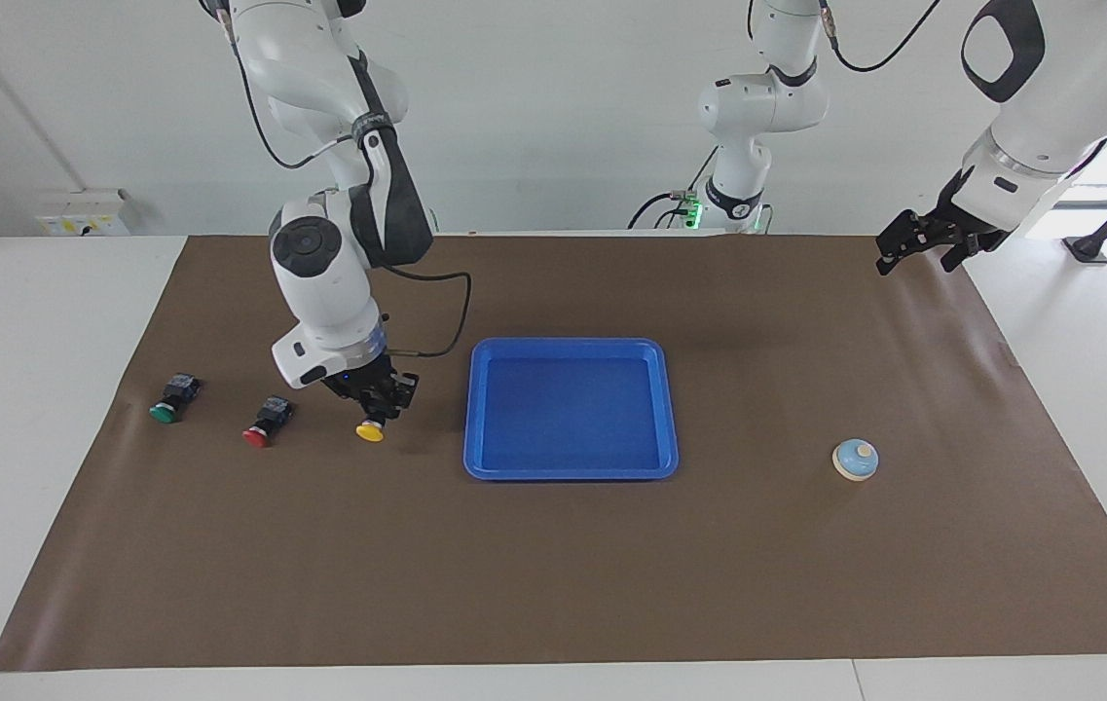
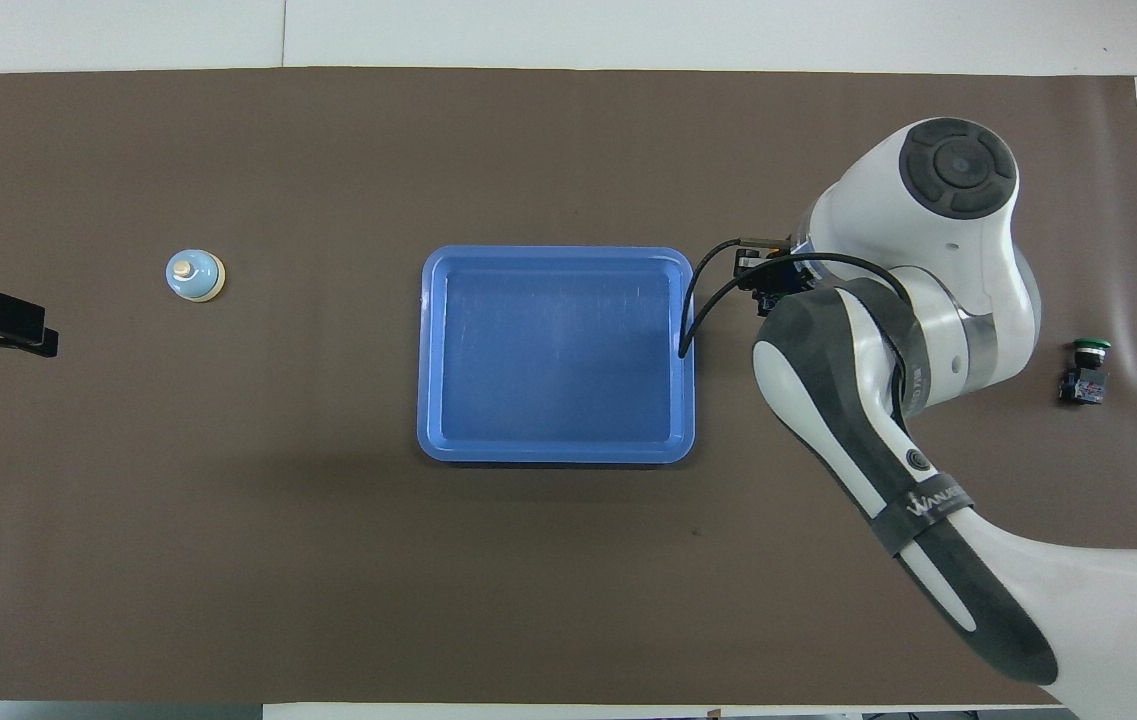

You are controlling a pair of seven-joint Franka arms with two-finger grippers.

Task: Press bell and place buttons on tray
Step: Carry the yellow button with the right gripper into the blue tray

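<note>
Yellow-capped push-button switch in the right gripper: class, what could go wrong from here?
1. The right gripper holds the yellow-capped push-button switch by its black body, cap hanging down; it might slip before reaching the shallow blue plastic tray.
2. Carried low, it could catch the tray's raised rim.
3. The arm's dangling black cable hangs at the tray's edge and may snag.

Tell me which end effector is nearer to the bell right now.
Left. The left end effector hangs open at the bell's end of the table; the right end effector, holding the yellow button, is past the tray.

White wall (image 1: 553, 117) above a brown-covered table (image 1: 553, 565)
</note>
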